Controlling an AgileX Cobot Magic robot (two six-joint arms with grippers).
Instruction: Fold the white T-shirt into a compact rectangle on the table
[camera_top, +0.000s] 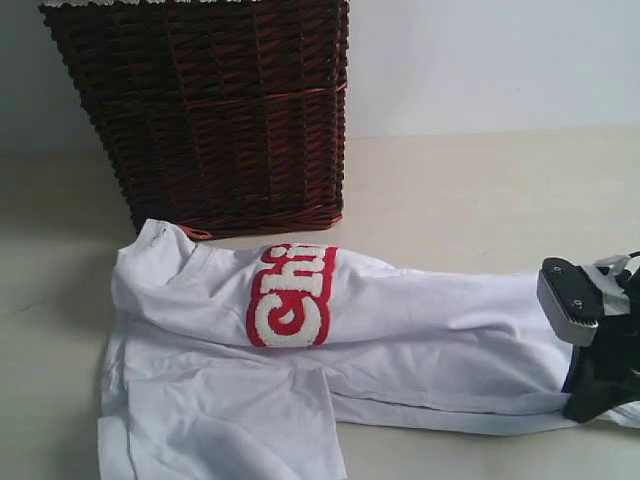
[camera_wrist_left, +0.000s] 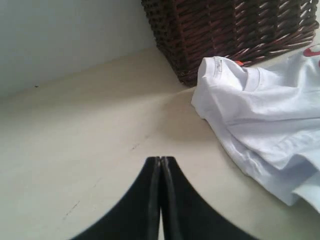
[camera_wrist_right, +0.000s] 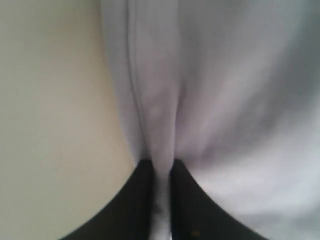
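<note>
The white T-shirt (camera_top: 400, 330) lies rumpled in a long strip across the table (camera_top: 480, 190), its red band of white letters (camera_top: 292, 296) facing up near the middle. At the shirt's right end my right gripper (camera_top: 585, 385) is down on the cloth. Its wrist view shows the two black fingers pinching a raised fold of the white T-shirt (camera_wrist_right: 160, 130), so my right gripper (camera_wrist_right: 161, 167) is shut on the fabric. My left gripper (camera_wrist_left: 161, 161) is shut and empty over bare table, apart from the shirt's collar end (camera_wrist_left: 235, 90). It does not appear in the exterior view.
A tall dark red-brown wicker basket (camera_top: 215, 110) stands at the back left, right behind the shirt's collar end, also seen as the basket (camera_wrist_left: 230, 30) in the left wrist view. A pale wall runs behind the table.
</note>
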